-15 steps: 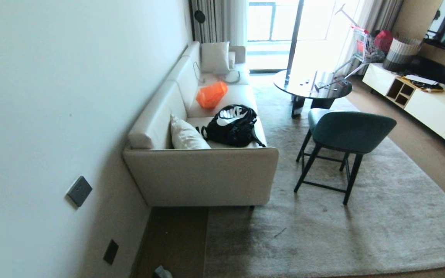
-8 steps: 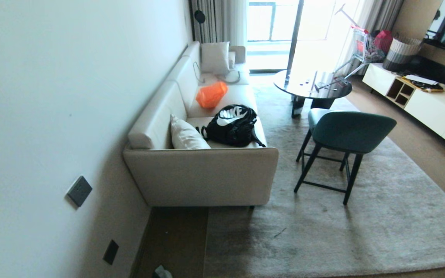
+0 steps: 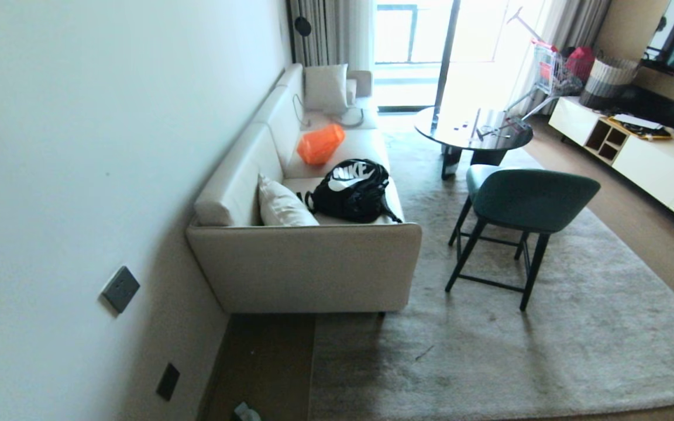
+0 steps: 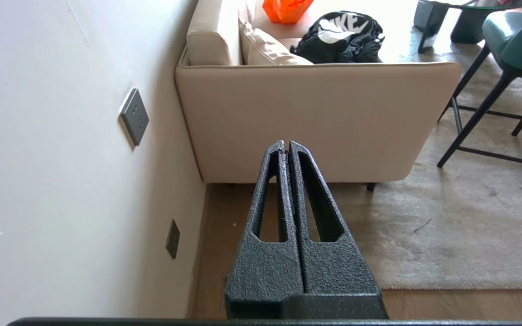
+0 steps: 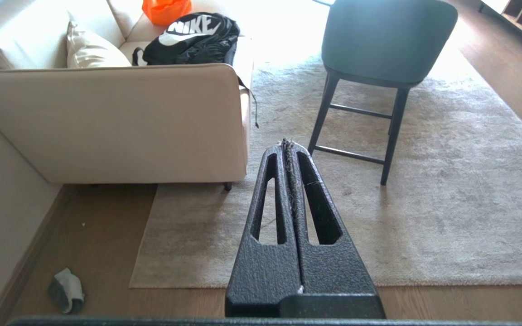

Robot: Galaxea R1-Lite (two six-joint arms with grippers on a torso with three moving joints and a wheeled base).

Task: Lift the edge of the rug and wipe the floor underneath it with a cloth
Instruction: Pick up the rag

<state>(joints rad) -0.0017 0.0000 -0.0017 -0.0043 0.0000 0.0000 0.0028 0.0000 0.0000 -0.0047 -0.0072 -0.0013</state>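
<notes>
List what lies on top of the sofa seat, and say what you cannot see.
On the sofa: a black backpack, an orange bag and two white cushions. Whatever lies behind or under them is hidden.

This is a lived-in home — a living room. A cream sofa (image 3: 308, 257) stands along a white wall (image 3: 79, 146), with white cushions (image 3: 283, 206), a black backpack (image 3: 353, 190) and an orange bag (image 3: 320, 143) on it. A large grey-beige rug (image 3: 518, 351) covers brown wood-plank floor (image 3: 264, 362). On the rug stand a green chair (image 3: 518, 204) and a round dark coffee table. A low white media cabinet (image 3: 647, 158) lines the far side, and curtains (image 3: 328, 29) frame a bright balcony door (image 3: 413, 52) — all domestic furnishings.
</notes>
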